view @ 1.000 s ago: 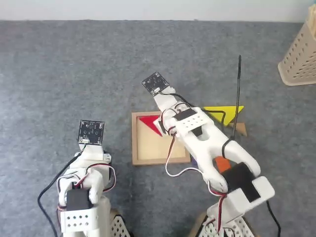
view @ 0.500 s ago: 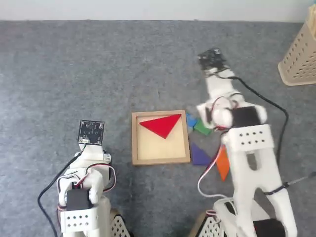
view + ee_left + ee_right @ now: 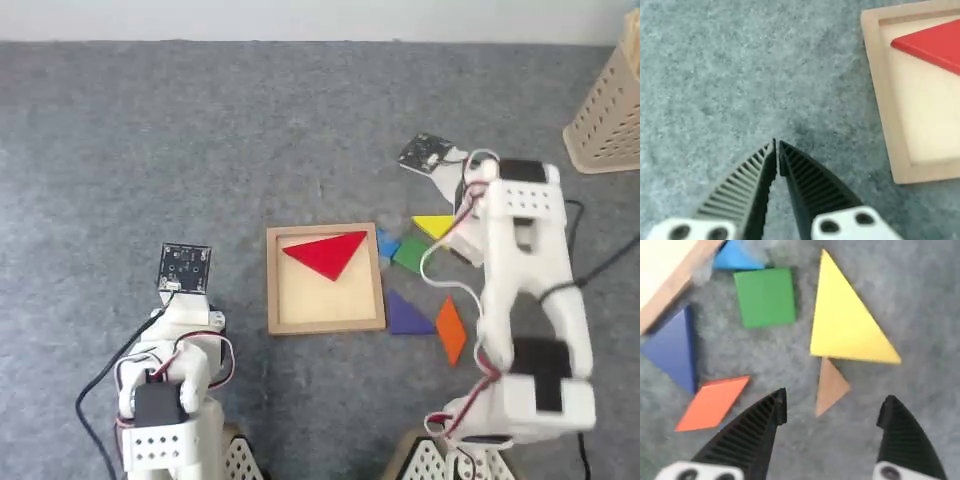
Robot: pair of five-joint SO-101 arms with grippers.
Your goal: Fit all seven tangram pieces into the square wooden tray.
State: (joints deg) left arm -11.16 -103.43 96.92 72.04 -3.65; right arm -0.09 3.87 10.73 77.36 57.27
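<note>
Tray (image 3: 273, 285) and loose pieces (image 3: 405, 315) lie on grey carpet (image 3: 150, 130), basket (image 3: 608, 110) well apart.

This looks like a small robotics lab or a hobbyist's test bench rather than a home. The left arm (image 3: 168, 395) and right arm (image 3: 525, 270) are white printed plastic with loose wires (image 3: 226, 362) and a bare circuit board (image 3: 184, 268) exposed. They stand on a grey carpet-like mat (image 3: 150, 130) against a plain pale wall (image 3: 300, 18). A wooden tray (image 3: 273, 285) lies between them like a test piece, and a perforated beige basket (image 3: 610, 110) sits at the edge.
</note>
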